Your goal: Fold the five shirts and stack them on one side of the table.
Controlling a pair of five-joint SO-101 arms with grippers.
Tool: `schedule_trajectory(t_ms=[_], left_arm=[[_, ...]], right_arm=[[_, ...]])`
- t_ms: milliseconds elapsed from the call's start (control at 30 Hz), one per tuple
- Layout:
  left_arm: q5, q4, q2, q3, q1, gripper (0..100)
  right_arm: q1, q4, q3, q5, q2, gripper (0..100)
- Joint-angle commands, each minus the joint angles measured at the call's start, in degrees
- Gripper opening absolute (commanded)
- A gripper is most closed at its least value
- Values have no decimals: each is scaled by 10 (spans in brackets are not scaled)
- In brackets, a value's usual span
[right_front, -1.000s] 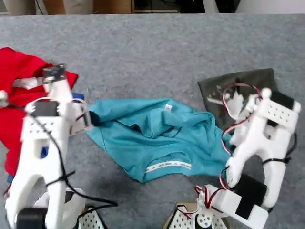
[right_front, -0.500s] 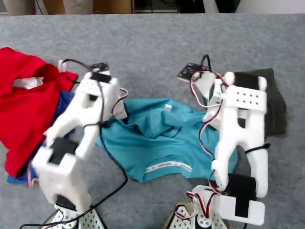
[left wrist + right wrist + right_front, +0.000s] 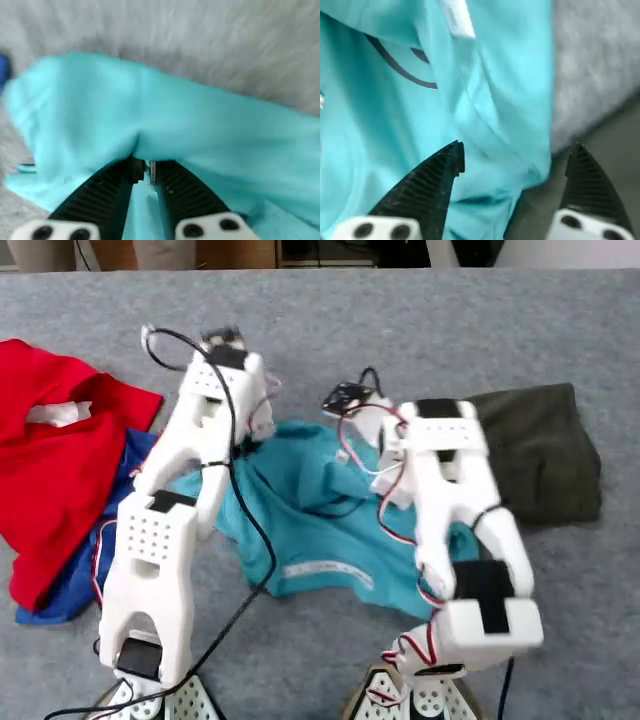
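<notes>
Left gripper (image 3: 144, 169) pinches the teal shirt (image 3: 200, 125).

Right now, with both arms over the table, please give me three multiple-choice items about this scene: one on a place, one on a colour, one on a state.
1. Where does the folded dark green shirt lie?
A. On top of the red shirt
B. On the right arm's side of the table, past the teal shirt
C. Under the red shirt

2. What colour is the shirt held in the left pincer?
A. Red
B. Teal
C. Dark green

3. In what state is the right pincer?
A. Shut on the red shirt
B. Shut on the dark green shirt
C. Open over the teal shirt

Answers:
1 B: the high view shows it across the teal shirt from the red shirt.
2 B: the left wrist view shows teal cloth pinched in it.
3 C: its jaws stand wide apart with teal cloth beneath.
</notes>
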Motion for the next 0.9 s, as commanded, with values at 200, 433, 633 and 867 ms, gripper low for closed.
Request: schedule_trajectory(t_ms=[200, 433, 633, 867], left_arm=[[3, 99, 22, -193, -58, 19], [-42, 99, 29, -136, -88, 20], [-103, 99, 28, -70, -84, 21], [-97, 100, 22, -40, -84, 129]], right_arm=[[-28, -50, -193, -135, 182, 27], [-29, 120, -415, -155, 252, 2], [-29, 231, -570, -150, 253, 2], [-32, 307, -675, -147, 258, 2]])
